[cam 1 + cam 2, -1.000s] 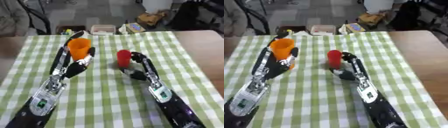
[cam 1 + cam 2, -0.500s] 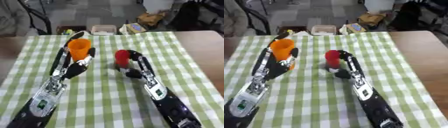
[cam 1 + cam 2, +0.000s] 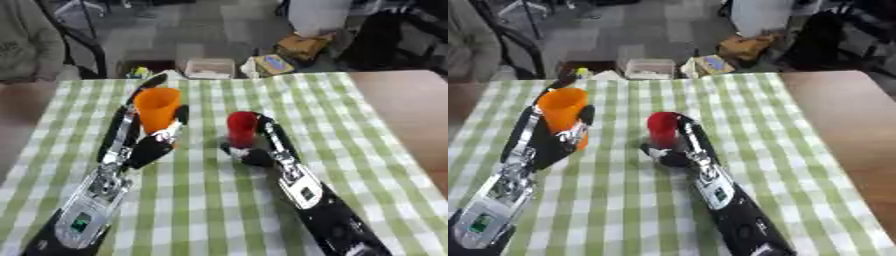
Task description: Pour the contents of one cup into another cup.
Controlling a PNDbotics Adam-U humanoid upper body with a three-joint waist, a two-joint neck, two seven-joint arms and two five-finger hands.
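While the small red plastic cup [image 3: 241,129] stands upright near the middle of the green-and-white checked tablecloth [image 3: 359,135], your right hand [image 3: 256,150] has its fingers and thumb curled round it. Well apart to its left, the taller orange plastic cup [image 3: 157,109] is upright too, and your left hand [image 3: 149,145] is grasping it from both sides.

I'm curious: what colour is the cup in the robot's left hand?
Orange, best seen in the left eye view.
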